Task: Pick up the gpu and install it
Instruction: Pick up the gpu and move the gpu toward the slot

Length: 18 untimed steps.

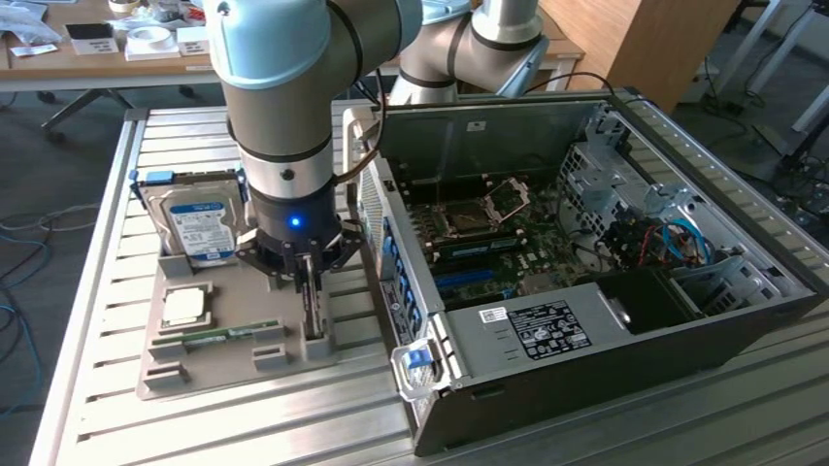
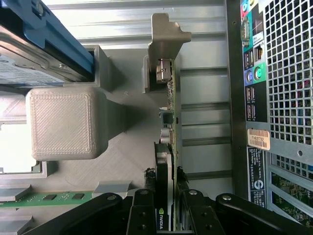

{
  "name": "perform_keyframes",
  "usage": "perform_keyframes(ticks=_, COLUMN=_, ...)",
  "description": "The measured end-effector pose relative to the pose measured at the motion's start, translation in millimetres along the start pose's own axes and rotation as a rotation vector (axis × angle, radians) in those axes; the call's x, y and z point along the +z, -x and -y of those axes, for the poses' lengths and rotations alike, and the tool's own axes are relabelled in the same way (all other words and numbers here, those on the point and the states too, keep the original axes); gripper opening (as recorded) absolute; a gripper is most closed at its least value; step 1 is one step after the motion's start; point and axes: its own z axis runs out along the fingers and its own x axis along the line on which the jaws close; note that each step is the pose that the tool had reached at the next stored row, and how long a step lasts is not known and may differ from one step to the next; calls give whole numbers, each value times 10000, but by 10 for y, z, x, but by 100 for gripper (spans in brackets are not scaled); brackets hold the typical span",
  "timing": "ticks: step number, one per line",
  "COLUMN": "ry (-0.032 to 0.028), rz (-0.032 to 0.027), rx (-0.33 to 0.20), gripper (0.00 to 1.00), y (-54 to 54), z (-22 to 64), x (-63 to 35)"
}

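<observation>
Gripping what, that tool?

The gpu. Its fingers are closed on the card's upper edge, one against the black face and one against the green board side, some way back from the metal bracket.

Why does the card stand on edge?

A grey printed holder keeps it upright in a slot straight beneath the tool, so a pinch from above can reach both faces. I judge the card sits in that slot and is not yet lifted.

What else is in the holder?

On the side of the tool away from the computer case, a hard drive leans in its own cradle. Near it, a processor lies flat in a shallow pocket and a RAM stick stands on its long edge in slotted holders. Each part has its own seat, so none touches the card.

And the case?

It is just beside the tool, lying on its side with the panel off, so the motherboard faces upward. Its rear ports face the holder.

What about the surface and the room?

Everything rests on a slatted metal desk with bare ribs running across it. Beyond the arm stands a second desk carrying small boxes, with a wooden cabinet next to it. Loose cables trail over the grey floor.
</observation>
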Motion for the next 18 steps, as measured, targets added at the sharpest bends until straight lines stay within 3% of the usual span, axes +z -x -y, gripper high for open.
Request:
perform_keyframes(ticks=8, ry=-3, rz=-3, rx=0, gripper=27, y=0, z=-2, x=-41)
perform_keyframes(ticks=13, ry=0, rz=-1, rx=0, gripper=27, y=3, z=-9, x=-170)
perform_keyframes(ticks=18, ry=1, rz=0, rx=-1, gripper=27, y=6, z=-19, x=-367)
